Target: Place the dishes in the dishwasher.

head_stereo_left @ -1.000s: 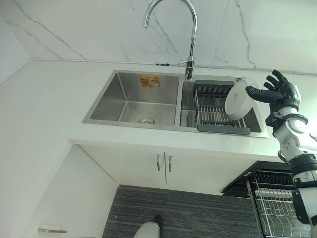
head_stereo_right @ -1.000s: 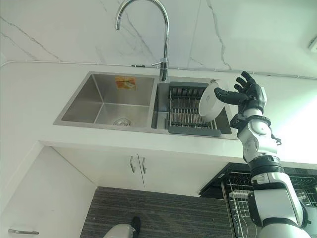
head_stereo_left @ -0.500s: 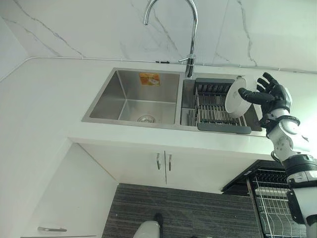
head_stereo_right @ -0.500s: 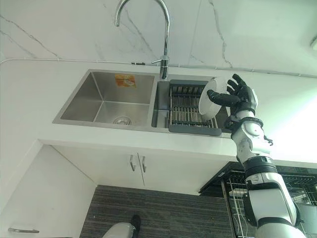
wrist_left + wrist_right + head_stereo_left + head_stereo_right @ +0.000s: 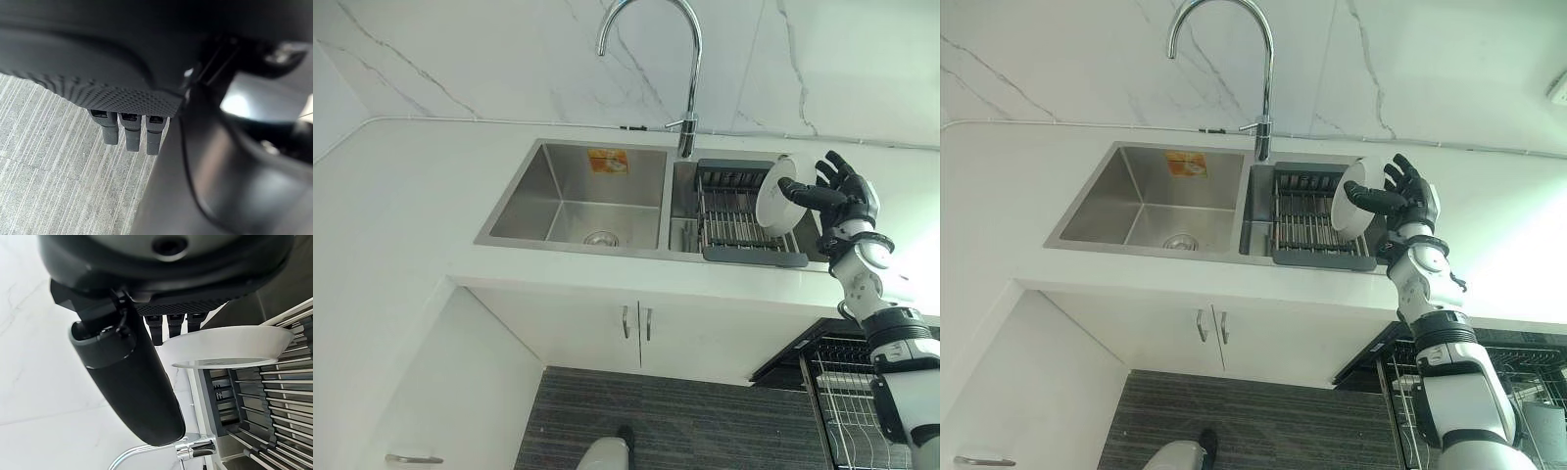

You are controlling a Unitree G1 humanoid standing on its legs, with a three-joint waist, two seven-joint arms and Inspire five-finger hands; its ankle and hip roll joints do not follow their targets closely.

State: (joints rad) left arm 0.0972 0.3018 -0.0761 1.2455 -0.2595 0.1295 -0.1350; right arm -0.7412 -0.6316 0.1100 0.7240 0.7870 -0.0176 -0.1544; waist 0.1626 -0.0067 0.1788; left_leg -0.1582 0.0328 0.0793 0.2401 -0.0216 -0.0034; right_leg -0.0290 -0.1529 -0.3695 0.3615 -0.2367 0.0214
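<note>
Crockery like this round white ceramic plate point(image 5: 775, 195) is stiff, smooth, likely slippery and breakable, so in my judgement it wants a firm pinch across the rim, thumb on one face and fingers behind, with no knocks against metal. It stands on edge in the dark wire drying rack point(image 5: 736, 217) set in the steel sink point(image 5: 570, 192), directly ahead of the right hand point(image 5: 842, 193). That hand is spread wide, its thumb reaching over the plate's near face and its fingers point(image 5: 168, 324) straight past the rim behind; whether they touch cannot be told. The left hand point(image 5: 128, 132) hangs relaxed, fingers straight, over the striped floor point(image 5: 54, 176).
</note>
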